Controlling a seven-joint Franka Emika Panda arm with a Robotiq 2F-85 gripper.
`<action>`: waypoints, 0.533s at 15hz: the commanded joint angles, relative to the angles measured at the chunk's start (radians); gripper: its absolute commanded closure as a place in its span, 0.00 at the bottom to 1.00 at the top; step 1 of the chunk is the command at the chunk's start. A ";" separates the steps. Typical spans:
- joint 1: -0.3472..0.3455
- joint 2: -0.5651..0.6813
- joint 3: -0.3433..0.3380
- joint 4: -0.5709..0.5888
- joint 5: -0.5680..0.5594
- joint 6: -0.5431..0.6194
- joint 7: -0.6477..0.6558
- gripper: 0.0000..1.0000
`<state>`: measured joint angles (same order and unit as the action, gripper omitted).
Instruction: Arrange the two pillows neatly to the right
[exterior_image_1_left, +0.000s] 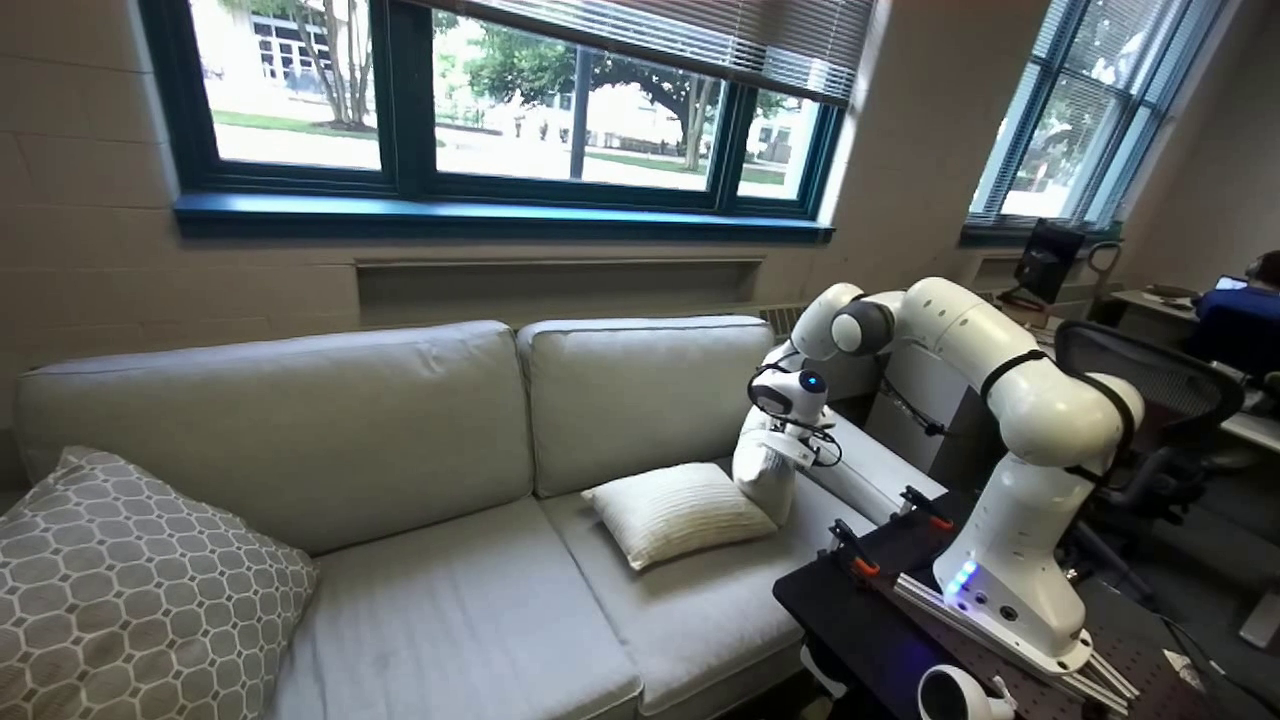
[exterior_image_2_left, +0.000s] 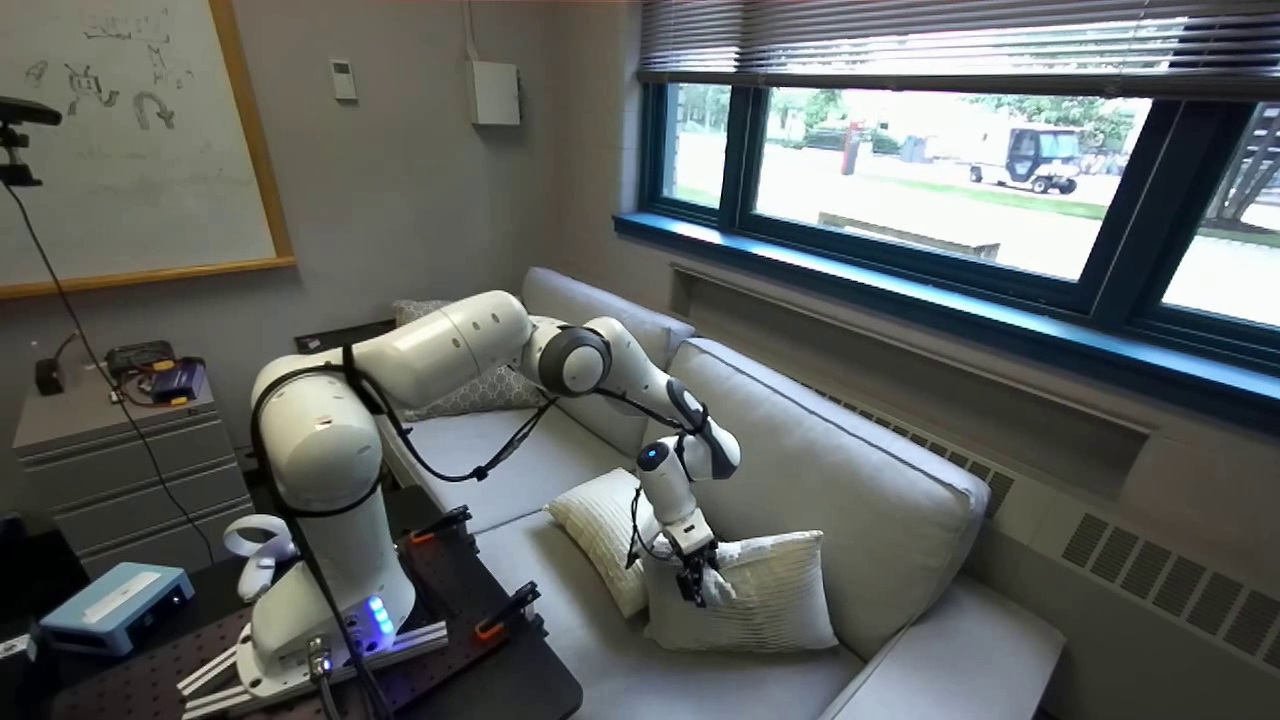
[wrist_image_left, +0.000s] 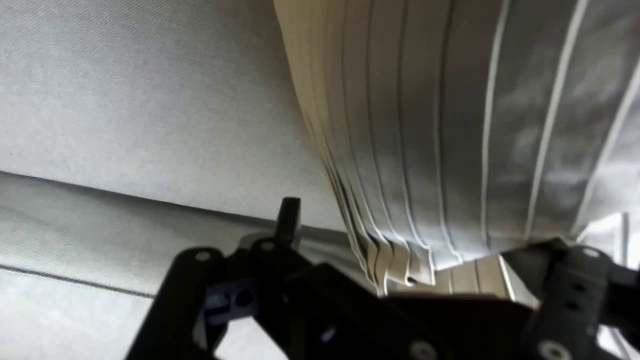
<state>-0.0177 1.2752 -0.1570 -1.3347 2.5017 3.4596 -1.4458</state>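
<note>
Under the window I have the sofa, my arm stretched over it. One pillow lies on the seat; the other pillow stands just beside it, its edge showing between the wide-spread jaws of my gripper.

In both exterior views the arm stands up from its base, bends over at the elbow and slopes down to the wrist (a small blue light glows there). The pincer slants downward; in the wrist view its two black fingers are spread wide apart.
</note>
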 joint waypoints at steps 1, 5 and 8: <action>0.010 -0.090 0.015 -0.051 0.035 -0.001 -0.023 0.00; -0.006 -0.123 0.049 -0.041 0.031 -0.002 -0.032 0.00; -0.040 -0.127 0.106 -0.026 0.023 -0.003 -0.050 0.00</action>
<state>-0.0135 1.1821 -0.1106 -1.3452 2.5085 3.4564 -1.4487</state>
